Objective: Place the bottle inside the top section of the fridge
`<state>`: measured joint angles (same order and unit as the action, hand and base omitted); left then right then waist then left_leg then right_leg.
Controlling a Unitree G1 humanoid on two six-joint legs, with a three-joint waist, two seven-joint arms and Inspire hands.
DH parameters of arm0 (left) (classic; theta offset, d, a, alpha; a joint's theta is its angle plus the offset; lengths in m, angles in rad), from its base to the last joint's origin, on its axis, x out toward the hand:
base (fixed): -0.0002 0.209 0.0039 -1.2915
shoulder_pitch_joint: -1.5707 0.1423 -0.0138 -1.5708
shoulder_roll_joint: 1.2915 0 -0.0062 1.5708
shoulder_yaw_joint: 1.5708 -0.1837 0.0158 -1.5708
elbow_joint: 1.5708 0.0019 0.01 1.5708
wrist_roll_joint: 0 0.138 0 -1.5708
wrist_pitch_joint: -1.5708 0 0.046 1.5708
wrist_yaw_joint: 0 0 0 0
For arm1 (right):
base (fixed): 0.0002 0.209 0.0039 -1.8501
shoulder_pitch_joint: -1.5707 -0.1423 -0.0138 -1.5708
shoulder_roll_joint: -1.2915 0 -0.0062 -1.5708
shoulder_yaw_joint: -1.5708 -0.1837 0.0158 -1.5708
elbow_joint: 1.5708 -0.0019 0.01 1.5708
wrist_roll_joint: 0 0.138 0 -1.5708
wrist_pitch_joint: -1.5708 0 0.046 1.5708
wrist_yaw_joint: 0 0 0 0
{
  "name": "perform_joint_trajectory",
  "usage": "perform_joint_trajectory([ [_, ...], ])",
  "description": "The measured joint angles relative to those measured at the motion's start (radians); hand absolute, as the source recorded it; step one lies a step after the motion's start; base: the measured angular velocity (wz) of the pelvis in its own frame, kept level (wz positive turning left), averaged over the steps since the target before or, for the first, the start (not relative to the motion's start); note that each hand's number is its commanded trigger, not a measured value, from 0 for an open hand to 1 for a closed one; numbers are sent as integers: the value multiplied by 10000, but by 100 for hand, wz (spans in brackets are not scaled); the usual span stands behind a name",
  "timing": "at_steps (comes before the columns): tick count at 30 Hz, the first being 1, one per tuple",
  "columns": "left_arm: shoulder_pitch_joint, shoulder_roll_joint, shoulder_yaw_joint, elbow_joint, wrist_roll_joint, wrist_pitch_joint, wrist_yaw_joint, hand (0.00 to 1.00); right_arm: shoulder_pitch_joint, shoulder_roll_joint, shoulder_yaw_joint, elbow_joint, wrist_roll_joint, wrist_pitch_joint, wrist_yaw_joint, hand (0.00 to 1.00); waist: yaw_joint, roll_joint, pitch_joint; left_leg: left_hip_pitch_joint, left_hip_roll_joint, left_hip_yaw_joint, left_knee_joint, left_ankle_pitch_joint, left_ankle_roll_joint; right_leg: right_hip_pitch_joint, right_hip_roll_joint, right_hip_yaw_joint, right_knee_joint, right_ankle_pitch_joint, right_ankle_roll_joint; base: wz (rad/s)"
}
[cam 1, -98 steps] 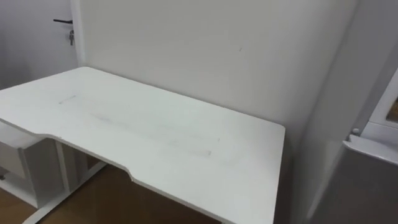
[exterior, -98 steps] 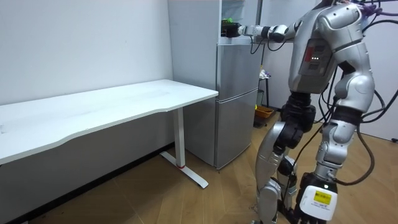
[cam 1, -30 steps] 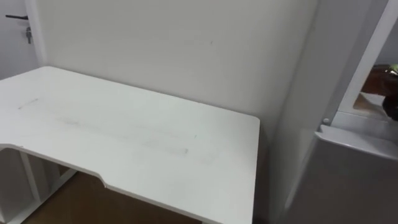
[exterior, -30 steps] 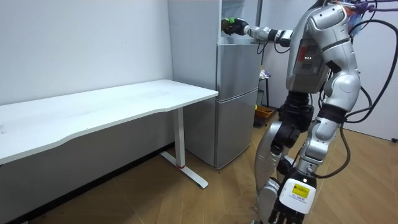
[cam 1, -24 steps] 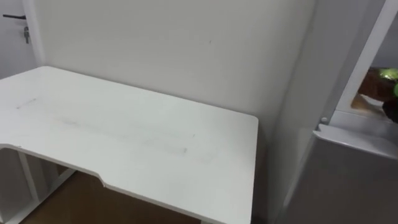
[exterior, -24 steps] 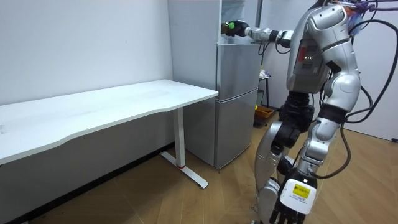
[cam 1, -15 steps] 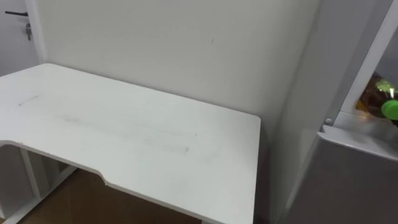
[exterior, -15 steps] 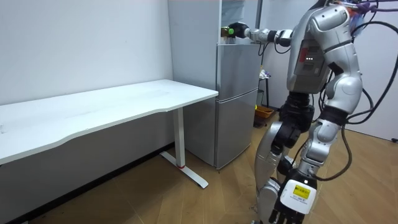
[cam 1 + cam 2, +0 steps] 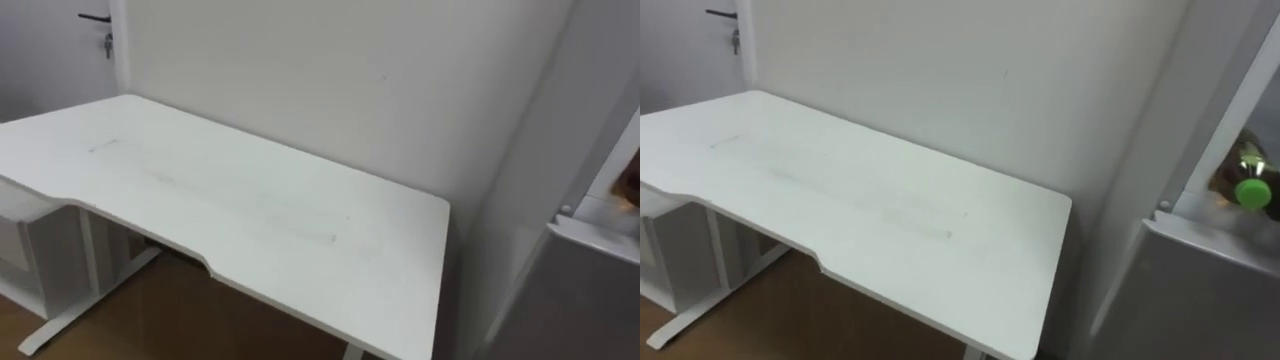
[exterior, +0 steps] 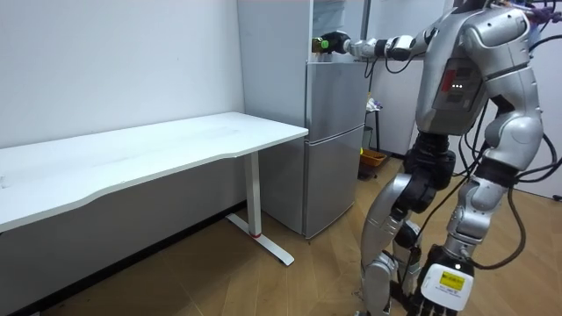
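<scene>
**user1:** Looking for the bottle point(image 9: 1241, 172), where's it at, and what's the right hand point(image 10: 340, 43) doing w/ it?

**user2:** It's up at the mouth of the upper fridge compartment, just above the top edge of the shut lower door. It's lying more or less sideways, green cap point(image 9: 1252, 192) pointing out of the fridge point(image 10: 334, 140) twd the desk side. In the right eye view it sits at the far right edge, brownish body w/ the cap in front. Can't tell if it's resting on the shelf or hanging just over it.

**user1:** And the grip?

**user2:** Room view has the right arm stretched out straight at shoulder height to the fridge. The dark fingers look nearly shut at the cap end of the bottle. It's tiny in frame tho, so I can't say how tight the grip is.

**user1:** Other hand?

**user2:** The left hand point(image 10: 436, 291) hangs low by the legs at the bottom of the room view, touching nothing afaict. Its gripper is wide open.

**user1:** Where's the bot standing?

**user2:** Upright on the wood floor in front of the fridge. The white desk point(image 9: 250, 210) is next to the fridge along the wall, and the fridge's side is just beside the desk's end.
</scene>
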<state>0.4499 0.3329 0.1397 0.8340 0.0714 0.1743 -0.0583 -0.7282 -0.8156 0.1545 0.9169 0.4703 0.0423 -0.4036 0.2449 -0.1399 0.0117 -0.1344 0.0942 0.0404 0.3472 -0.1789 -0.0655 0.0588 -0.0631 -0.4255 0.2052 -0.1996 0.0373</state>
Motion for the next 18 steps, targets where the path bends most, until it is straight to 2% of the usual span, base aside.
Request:
perform_joint_trajectory([
  [2, -1, 2, -68, -8, -6, 5, 0, 0, -81, -1, -6, -3, -3, -19, -16, 0, 6, 48, -7, 22, -1, 61, -28, 36, 54, -37, -3, 60, -2, 37, -61, -8],
  [4, 0, 5, -89, -45, -10, -10, -3, 0, -114, -1, -14, -6, 44, -115, -11, 0, -64, 56, -3, 13, -14, 71, -58, 56, 85, -41, -9, 68, -13, 138, -227, -2],
  [11, -73, 6, -93, -142, -18, -44, 29, 0, -198, -4, -12, -11, 671, -337, 125, 0, -289, 45, -11, 158, -41, 95, -222, 75, 71, 56, -23, 44, -32, 139, -229, -1],
  [14, 25, -15, -96, -232, -15, -92, 71, 0, -91, -5, -37, -207, 821, -253, 209, 0, -316, 13, -52, 473, -44, 255, -410, 81, 59, 263, -36, 123, -138, 132, -221, -9],
  [16, 154, -31, -95, -307, -19, -87, 77, 0, 29, -4, -38, -540, 805, -169, 255, 0, -448, 12, -78, 605, -51, 288, -488, 77, 56, 400, -34, 133, -207, 126, -208, -3],
  [18, 181, -67, -95, -304, -18, -88, 77, 0, 141, -2, -246, -994, 783, -88, 427, 0, -743, 40, -100, 640, -62, 277, -499, 78, 52, 467, -33, 104, -236, 117, -196, 2],
])
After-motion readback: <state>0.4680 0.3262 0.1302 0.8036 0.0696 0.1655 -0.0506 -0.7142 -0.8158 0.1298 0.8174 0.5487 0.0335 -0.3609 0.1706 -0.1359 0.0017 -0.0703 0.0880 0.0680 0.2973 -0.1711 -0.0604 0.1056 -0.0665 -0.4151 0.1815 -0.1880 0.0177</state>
